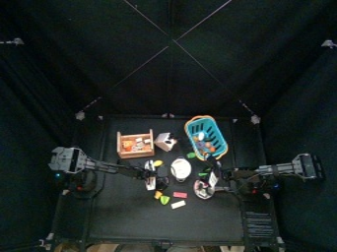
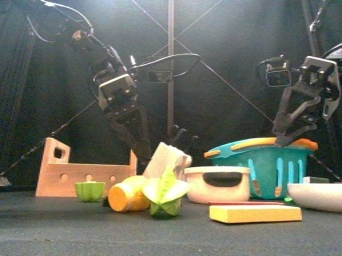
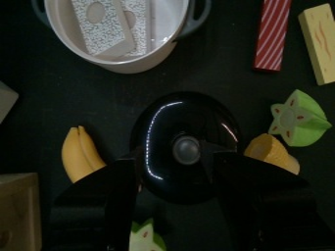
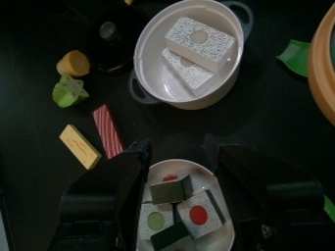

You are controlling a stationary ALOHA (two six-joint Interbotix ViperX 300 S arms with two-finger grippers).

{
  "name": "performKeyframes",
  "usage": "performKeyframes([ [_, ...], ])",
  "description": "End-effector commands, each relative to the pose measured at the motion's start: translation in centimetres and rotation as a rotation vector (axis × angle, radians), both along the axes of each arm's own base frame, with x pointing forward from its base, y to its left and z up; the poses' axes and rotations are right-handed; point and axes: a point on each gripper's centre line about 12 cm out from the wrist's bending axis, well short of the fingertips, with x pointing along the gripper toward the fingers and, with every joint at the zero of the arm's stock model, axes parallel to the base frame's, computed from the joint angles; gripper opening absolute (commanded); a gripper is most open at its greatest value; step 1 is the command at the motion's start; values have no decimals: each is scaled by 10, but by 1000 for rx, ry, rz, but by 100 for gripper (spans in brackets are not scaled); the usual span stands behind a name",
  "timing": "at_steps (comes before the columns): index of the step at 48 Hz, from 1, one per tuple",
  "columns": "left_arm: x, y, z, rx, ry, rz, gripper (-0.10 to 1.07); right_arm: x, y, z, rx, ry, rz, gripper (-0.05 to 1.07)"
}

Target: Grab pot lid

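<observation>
Black desk (image 1: 132, 212) crowded with toy kitchen things. Pot lid (image 3: 187, 137), black and glossy with a small round knob at its middle, lying flat on the desk, directly below the two jaws of the left gripper (image 3: 167, 196). Left gripper spread wide, above the lid, one jaw to either side of its knob, closed on nothing. In the top view, lid (image 1: 153, 180) just left of the white pot (image 1: 180, 169), under the left arm's tip.

White pot (image 3: 120, 32) uncovered, with patterned flat pieces inside. Near the lid: a yellow banana-like piece (image 3: 81, 154) on one side, an orange piece (image 3: 268, 152) and a green star-shaped piece (image 3: 296, 114) on the other; a red striped block (image 3: 272, 34) and a yellow block (image 3: 318, 37) further off beside the pot.

Right gripper (image 4: 183, 181) also open, holding nothing, hanging over a white bowl (image 4: 183, 208) with small green and red pieces in it, beside the pot (image 4: 194, 54). Teal basket (image 2: 265, 165) and wooden rack (image 2: 80, 170) standing behind, toward the back of the desk.
</observation>
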Motion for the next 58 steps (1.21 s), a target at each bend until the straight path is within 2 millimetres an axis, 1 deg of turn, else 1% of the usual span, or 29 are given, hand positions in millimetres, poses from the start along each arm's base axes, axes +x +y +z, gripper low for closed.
performKeyframes([
  [1,0,-1,6,1,-41,-15,85,2,0,4,2,-16,2,83],
  [6,-3,-2,-3,23,-34,-45,85,2,0,4,2,-16,2,83],
  [17,-1,-4,-9,42,-63,-91,85,2,0,4,3,-16,2,83],
  [24,0,-4,-19,32,-61,-97,85,2,0,3,3,-14,1,83],
  [34,-1,-3,-28,27,-48,-94,84,2,0,3,2,-11,2,83],
  [40,-1,-3,-30,22,-56,-97,81,2,0,3,3,-11,1,83],
  [49,-2,-3,-35,3,-68,-92,73,2,0,3,2,-11,2,83],
  [58,-2,-3,-37,-4,-66,-85,72,2,0,3,2,-11,2,83],
])
